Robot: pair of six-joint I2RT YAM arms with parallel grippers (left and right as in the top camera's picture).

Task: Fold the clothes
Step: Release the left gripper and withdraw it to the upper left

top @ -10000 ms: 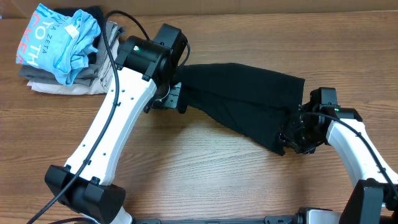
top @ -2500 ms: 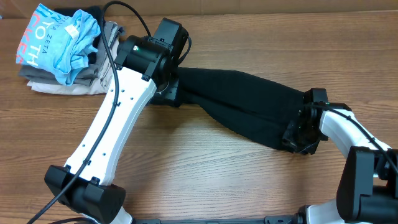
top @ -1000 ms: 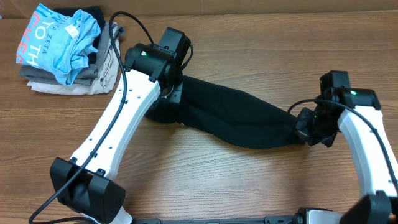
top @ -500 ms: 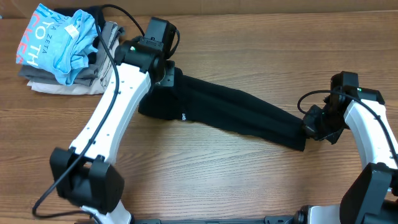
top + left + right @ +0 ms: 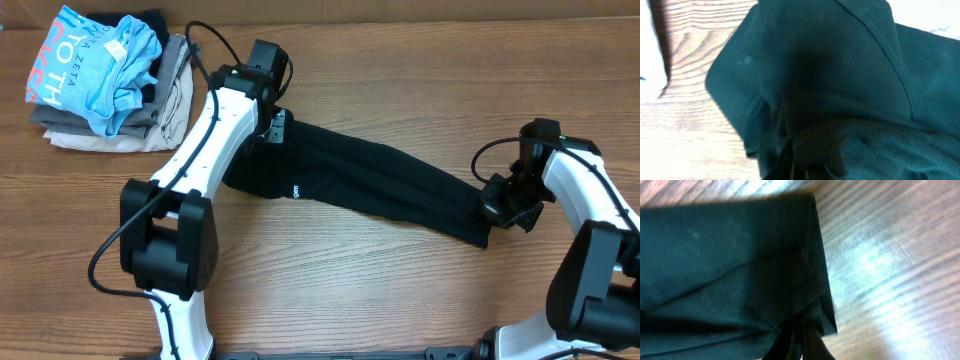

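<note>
Two ends of the clothes seemingly pinched between closed fingers.

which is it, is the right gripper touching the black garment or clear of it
Touching. The right wrist view shows the right gripper pinching the black garment: the fabric bunches into folds right at its closed fingertips.

Clothes lie on the table, stretched from upper centre to right; a garment pile sits upper left, apart.
</note>
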